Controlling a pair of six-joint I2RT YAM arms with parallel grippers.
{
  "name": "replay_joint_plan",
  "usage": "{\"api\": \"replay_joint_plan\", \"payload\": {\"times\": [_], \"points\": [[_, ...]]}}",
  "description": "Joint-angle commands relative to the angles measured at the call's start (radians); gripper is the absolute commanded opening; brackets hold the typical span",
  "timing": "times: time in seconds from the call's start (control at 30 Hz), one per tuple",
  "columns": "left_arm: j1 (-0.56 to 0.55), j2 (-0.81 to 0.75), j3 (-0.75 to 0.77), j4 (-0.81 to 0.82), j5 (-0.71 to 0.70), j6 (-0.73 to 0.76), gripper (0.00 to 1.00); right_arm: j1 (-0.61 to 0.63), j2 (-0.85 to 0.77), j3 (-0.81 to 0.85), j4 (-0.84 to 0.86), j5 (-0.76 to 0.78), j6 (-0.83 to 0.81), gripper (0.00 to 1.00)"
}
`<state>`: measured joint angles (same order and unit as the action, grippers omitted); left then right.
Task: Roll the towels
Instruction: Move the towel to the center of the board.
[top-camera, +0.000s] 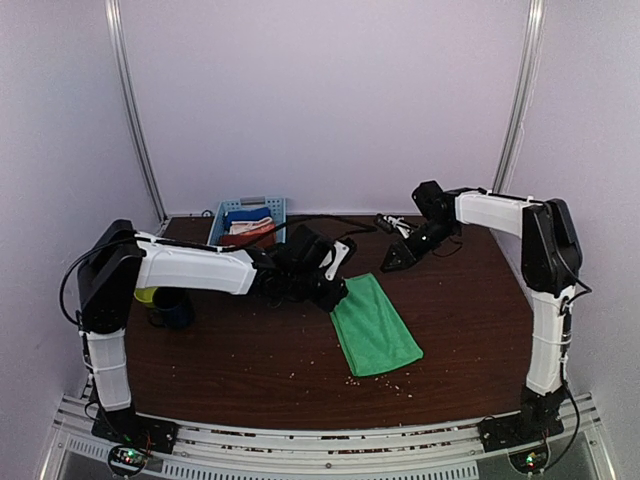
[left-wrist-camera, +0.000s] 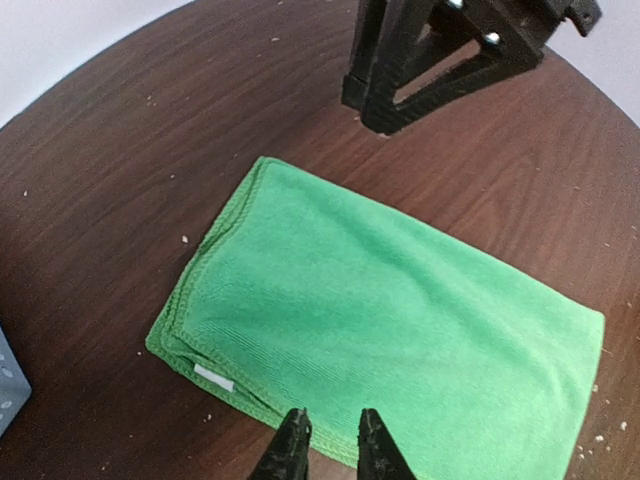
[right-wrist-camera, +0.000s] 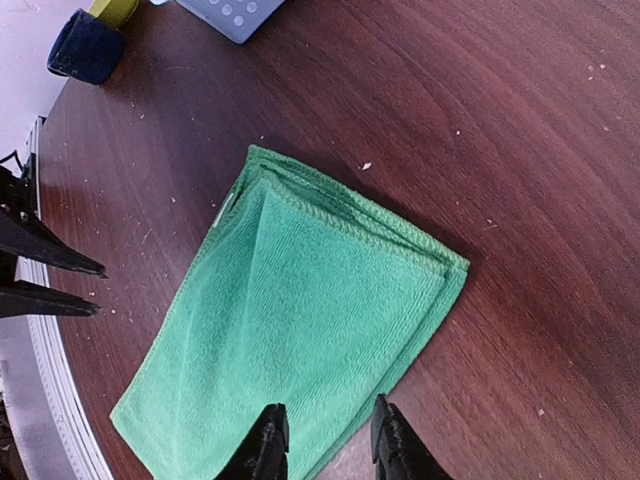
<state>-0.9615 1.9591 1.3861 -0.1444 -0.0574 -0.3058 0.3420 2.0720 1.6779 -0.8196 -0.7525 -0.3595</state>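
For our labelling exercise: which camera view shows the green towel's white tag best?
Left wrist: the white tag lies plain at the green towel's corner. Right wrist shows only a pale sliver at the towel's edge; top external shows none.

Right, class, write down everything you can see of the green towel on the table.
The green towel is bright green, soft, terry-like cloth with a stitched hem and a small white tag near one corner. It is folded into a flat rectangle, layered edges showing at one short end, not yet rolled. It lies diagonally on the dark wooden table, mid-table. The left gripper hangs over its edge, fingers slightly apart; it does not touch the towel.
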Motion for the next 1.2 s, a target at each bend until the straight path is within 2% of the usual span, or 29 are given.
{"api": "replay_joint_plan", "payload": {"times": [0.0,0.17,0.33,0.63,0.83,0.9,0.97,1.07,1.17], "points": [[0.074,0.090,0.038,0.167,0.031,-0.160,0.17,0.030,0.113,0.070,0.047,-0.091,0.103,0.30],[0.116,0.210,0.061,0.282,0.140,-0.237,0.16,0.037,0.226,0.130,0.058,-0.092,0.136,0.28],[0.149,0.276,0.078,0.245,0.149,-0.238,0.16,0.035,0.281,0.118,0.100,-0.031,0.195,0.26],[0.208,0.289,0.102,0.136,0.071,-0.215,0.15,0.002,0.176,-0.062,0.230,0.096,0.324,0.25],[0.215,0.296,0.203,0.081,0.037,-0.155,0.16,-0.027,0.161,-0.063,0.237,0.144,0.340,0.25],[0.216,0.294,0.235,0.074,0.036,-0.126,0.16,-0.028,0.155,-0.068,0.239,0.125,0.341,0.25],[0.214,0.267,0.242,0.091,0.059,-0.084,0.17,-0.030,0.146,-0.068,0.241,0.026,0.328,0.25],[0.195,0.167,0.171,0.179,0.059,0.011,0.22,-0.043,0.106,-0.046,0.220,-0.101,0.314,0.27],[0.135,0.012,0.064,0.272,-0.060,0.181,0.30,-0.067,0.005,-0.015,0.195,-0.131,0.275,0.29]]}}
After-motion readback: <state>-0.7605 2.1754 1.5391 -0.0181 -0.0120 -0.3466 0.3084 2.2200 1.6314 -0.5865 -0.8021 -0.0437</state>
